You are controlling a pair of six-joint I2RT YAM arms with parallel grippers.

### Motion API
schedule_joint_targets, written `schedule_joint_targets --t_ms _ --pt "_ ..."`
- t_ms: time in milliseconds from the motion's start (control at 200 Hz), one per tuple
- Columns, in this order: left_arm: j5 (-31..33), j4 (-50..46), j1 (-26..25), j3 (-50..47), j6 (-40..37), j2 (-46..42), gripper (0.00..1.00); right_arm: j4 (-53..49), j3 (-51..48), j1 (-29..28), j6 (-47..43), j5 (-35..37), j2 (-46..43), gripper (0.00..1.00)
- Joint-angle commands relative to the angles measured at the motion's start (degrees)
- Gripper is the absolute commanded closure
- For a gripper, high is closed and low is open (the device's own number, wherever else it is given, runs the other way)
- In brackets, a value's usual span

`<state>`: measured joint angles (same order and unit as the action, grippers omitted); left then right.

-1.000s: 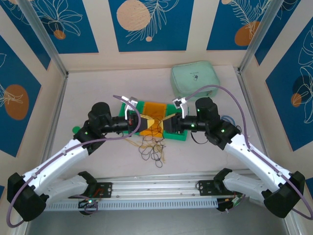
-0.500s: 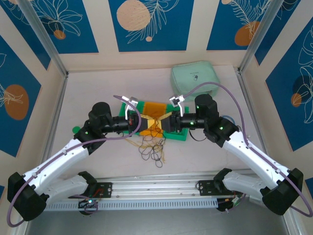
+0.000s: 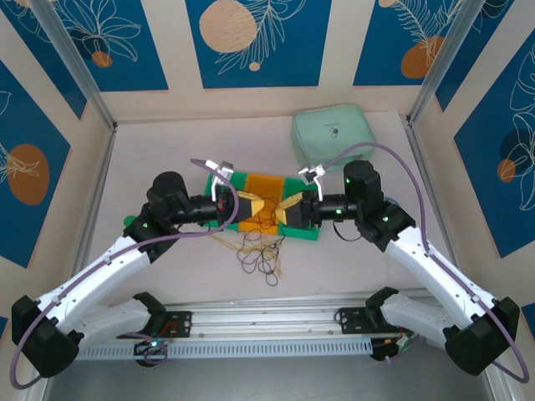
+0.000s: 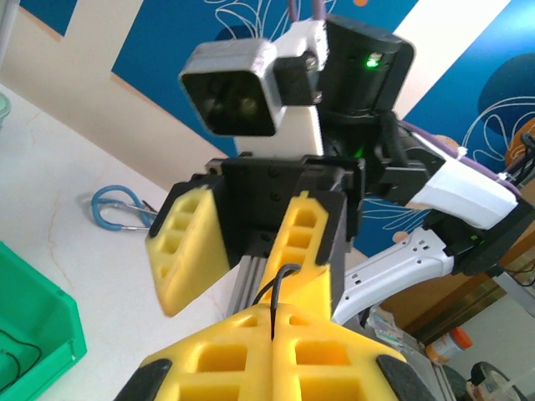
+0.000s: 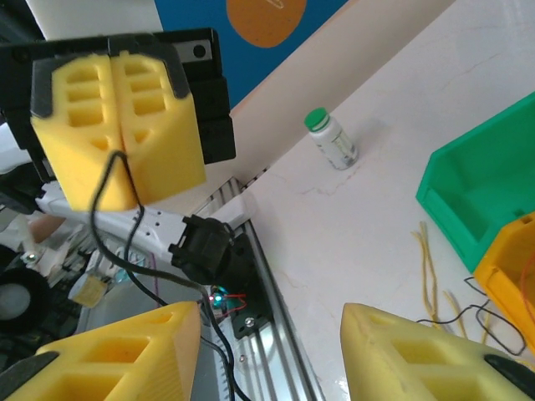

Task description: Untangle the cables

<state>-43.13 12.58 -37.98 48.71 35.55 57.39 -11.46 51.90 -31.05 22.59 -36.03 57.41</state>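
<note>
A green-capped bottle (image 5: 333, 140) stands apart from the green bin (image 5: 489, 188).

Top external: high behind arm bases (image 3: 155, 311), looking down over whole worktop (image 3: 167, 142). Wrist cameras: close, facing each other, left onto right claw (image 4: 242, 280), right onto left claw (image 5: 117, 159); all share mid-worktop meeting.

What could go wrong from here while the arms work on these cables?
The black cable pinched in the shut left fingers loops close by the open right fingers; it could snag there or slip free. The tangle lies partly in the bins, partly on the table, so a hard pull might drag it off.
</note>
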Motion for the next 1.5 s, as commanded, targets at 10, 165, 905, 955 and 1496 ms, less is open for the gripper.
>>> schedule_joint_targets --t_ms 10,165,905,955,1496 --pt "-2.3 4.0 0.6 2.5 1.4 -0.7 1.0 3.8 -1.4 0.2 -0.6 -7.1 1.9 0.52" --pt "-2.2 3.6 0.7 3.1 1.4 -0.7 1.0 7.9 -2.8 -0.1 0.5 -9.5 3.7 0.51" --pt "-0.1 2.3 0.7 5.0 -0.3 -0.3 1.0 11.1 -6.8 -0.5 3.5 -15.3 1.6 0.54" --pt "-0.2 2.2 0.8 5.0 -0.5 -0.5 1.0 11.6 -7.1 0.0 4.4 -15.5 1.6 0.54" --pt "0.3 0.1 0.8 6.0 -1.4 -1.5 1.0 11.7 -9.4 6.0 6.0 -9.2 -1.9 0.48"
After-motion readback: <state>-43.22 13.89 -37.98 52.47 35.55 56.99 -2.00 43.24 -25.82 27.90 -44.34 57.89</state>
